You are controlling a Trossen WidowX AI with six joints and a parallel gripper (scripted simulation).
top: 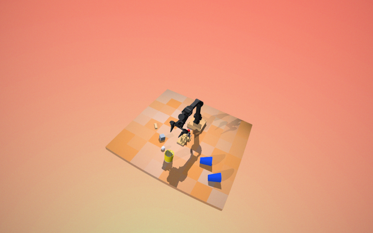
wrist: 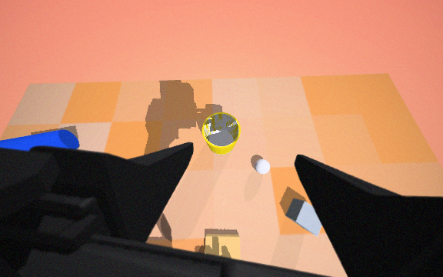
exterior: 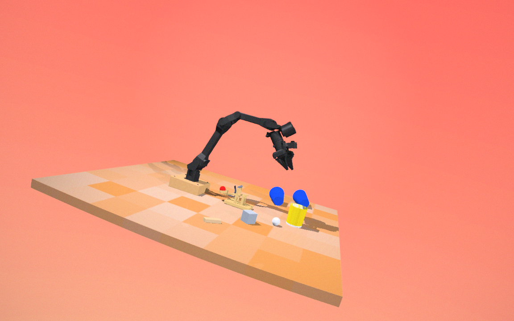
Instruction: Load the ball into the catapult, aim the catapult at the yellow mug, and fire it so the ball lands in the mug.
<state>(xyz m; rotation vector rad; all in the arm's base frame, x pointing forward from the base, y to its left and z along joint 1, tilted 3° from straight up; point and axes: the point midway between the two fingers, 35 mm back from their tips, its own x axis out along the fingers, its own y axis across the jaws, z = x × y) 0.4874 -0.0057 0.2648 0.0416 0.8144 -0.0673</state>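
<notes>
The red ball [top: 188, 130] [exterior: 222, 187] sits in the spoon of the small wooden catapult [top: 183, 139] [exterior: 242, 199], at the end nearest the arm's base. A part of the catapult [wrist: 221, 242] shows at the bottom of the wrist view. The yellow mug [top: 168, 156] [exterior: 296, 214] [wrist: 221, 133] stands upright on the floor beyond the catapult. My gripper [top: 175, 132] [exterior: 288, 167] [wrist: 242, 152] is open and empty. It hangs high above the floor, between the catapult and the mug, and points down toward the mug.
A white ball [top: 163, 148] [exterior: 275, 220] [wrist: 262, 166] lies next to the mug. A grey cube [top: 162, 137] [exterior: 249, 216] [wrist: 304, 216] and a small wooden block [top: 155, 125] [exterior: 212, 220] lie nearby. Two blue cups [top: 206, 160] [top: 214, 177] [exterior: 276, 195] [wrist: 37, 140] lie on their sides.
</notes>
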